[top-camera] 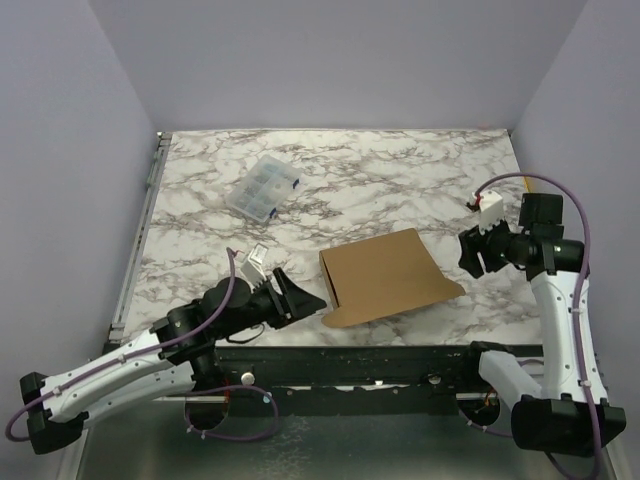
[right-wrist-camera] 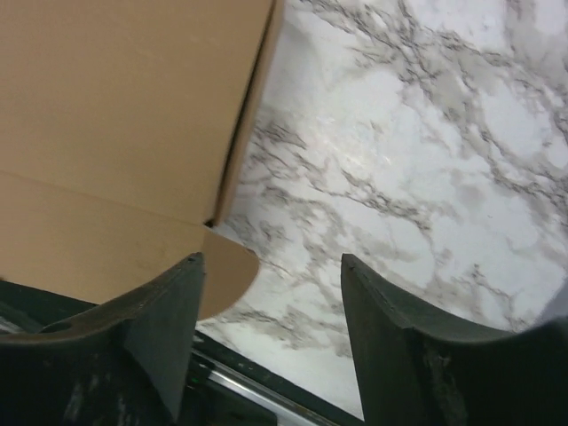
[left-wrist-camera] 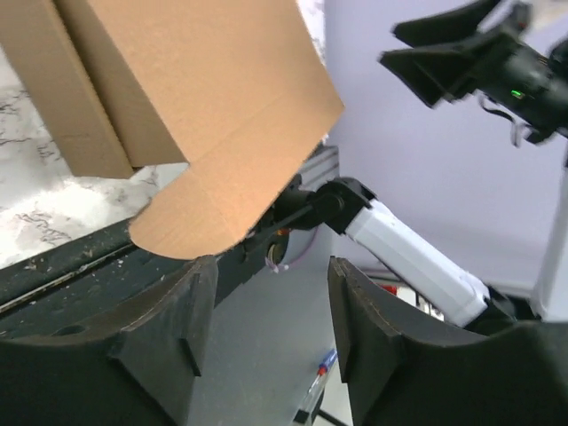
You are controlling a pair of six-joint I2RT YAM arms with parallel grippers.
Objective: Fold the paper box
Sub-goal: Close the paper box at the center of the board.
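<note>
Paper box (top-camera: 385, 275) of plain brown cardboard, lying between left gripper (top-camera: 295, 297) and right gripper (top-camera: 474, 256), both released; clear plastic compartment case (top-camera: 262, 186) beyond left gripper.

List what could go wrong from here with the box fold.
1. The left gripper and right gripper are both open and clear of the box, so nothing pins it. The fold may spring back up.
2. The flap lies splayed outward by the near edge of the table. A nudge from the close left gripper might slide the box off.
</note>
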